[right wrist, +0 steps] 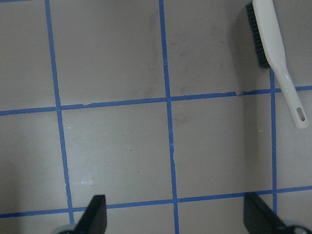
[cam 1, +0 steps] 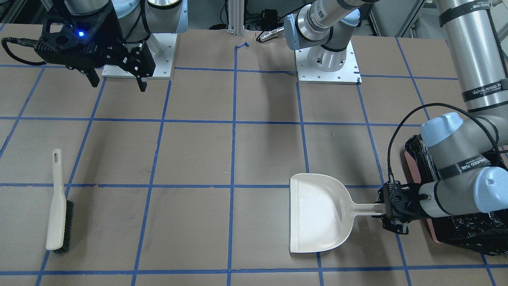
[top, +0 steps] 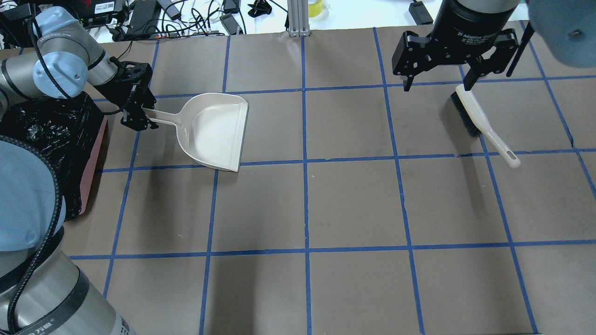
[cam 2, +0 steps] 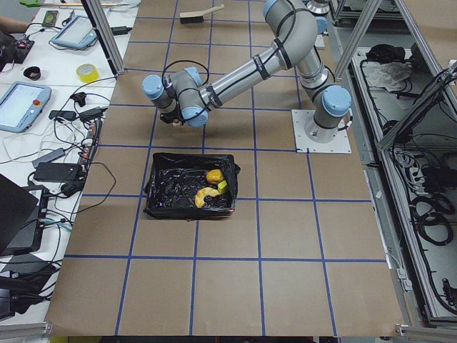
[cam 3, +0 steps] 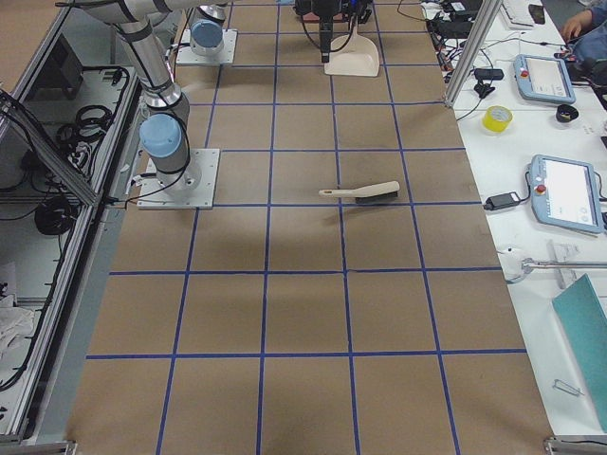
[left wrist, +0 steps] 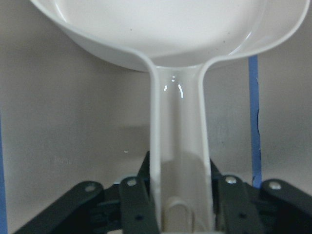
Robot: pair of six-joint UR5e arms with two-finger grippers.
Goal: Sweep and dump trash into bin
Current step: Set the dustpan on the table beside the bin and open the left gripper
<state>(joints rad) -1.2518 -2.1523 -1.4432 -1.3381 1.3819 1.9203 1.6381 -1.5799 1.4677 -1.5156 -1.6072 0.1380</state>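
The trash lies inside the bin (cam 2: pixel 161 207), a pink tub lined with a black bag: a yellow-brown lump (cam 2: pixel 213 176), a tan curved piece (cam 2: pixel 203 198) and a small yellow-green sponge (cam 2: pixel 223 187). The bin also shows in the front view (cam 1: pixel 434 234) and the overhead view (top: pixel 93 172). The empty beige dustpan (top: pixel 209 130) lies flat on the table next to the bin. My left gripper (top: pixel 137 110) is shut on the dustpan's handle (left wrist: pixel 180 146). My right gripper (top: pixel 437 86) hangs open and empty, high above the table near the brush.
A beige hand brush (top: pixel 479 121) with black bristles lies on the table on my right side, and it also shows in the right wrist view (right wrist: pixel 273 44). The arm bases (cam 1: pixel 327 63) stand at the table's back. Benches with tablets and tape (cam 3: pixel 498 118) line the far edge.
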